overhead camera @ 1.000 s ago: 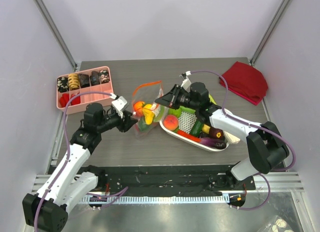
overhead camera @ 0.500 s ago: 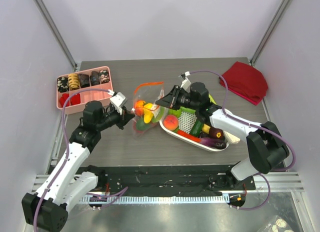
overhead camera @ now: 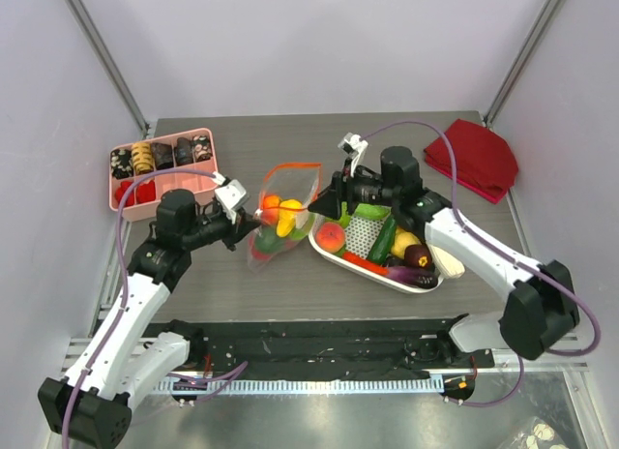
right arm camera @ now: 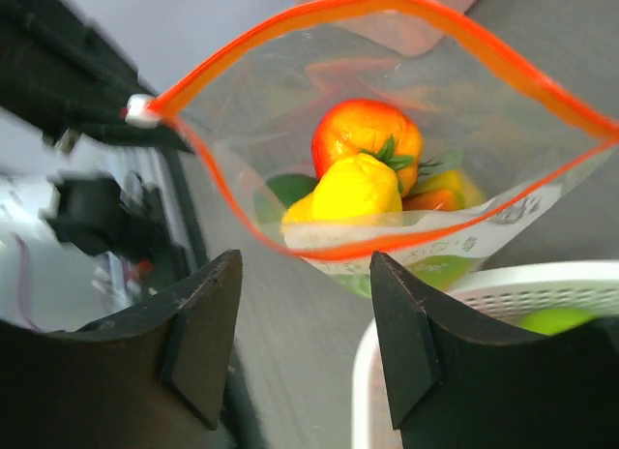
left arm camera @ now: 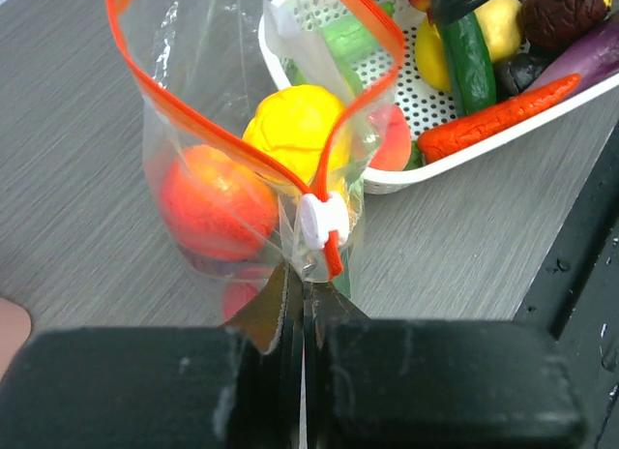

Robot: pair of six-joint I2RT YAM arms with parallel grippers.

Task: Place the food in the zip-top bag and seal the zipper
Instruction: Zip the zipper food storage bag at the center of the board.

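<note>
The clear zip-top bag (overhead camera: 280,212) stands between the arms with its mouth gaping. Its red-orange zipper (left arm camera: 208,130) runs around the mouth to a white slider (left arm camera: 322,220). Inside lies food: an orange fruit (right arm camera: 368,130), a yellow one (right arm camera: 356,188) and green pieces. My left gripper (left arm camera: 305,294) is shut on the bag's corner just under the slider. My right gripper (right arm camera: 305,304) is open, a little back from the near zipper strip (right arm camera: 387,244), with nothing between its fingers. More food (overhead camera: 332,237) lies in the white basket.
The white mesh basket (overhead camera: 437,275) sits right of the bag, under my right arm, holding toy vegetables. At the back left is a pink compartment tray (overhead camera: 184,188) of snacks. A red cloth (overhead camera: 474,157) lies at the back right.
My left gripper has shut on the bag's corner by the slider. My right gripper has opened, let go of the bag's edge and drawn back slightly to the right. The bag's mouth stays open.
</note>
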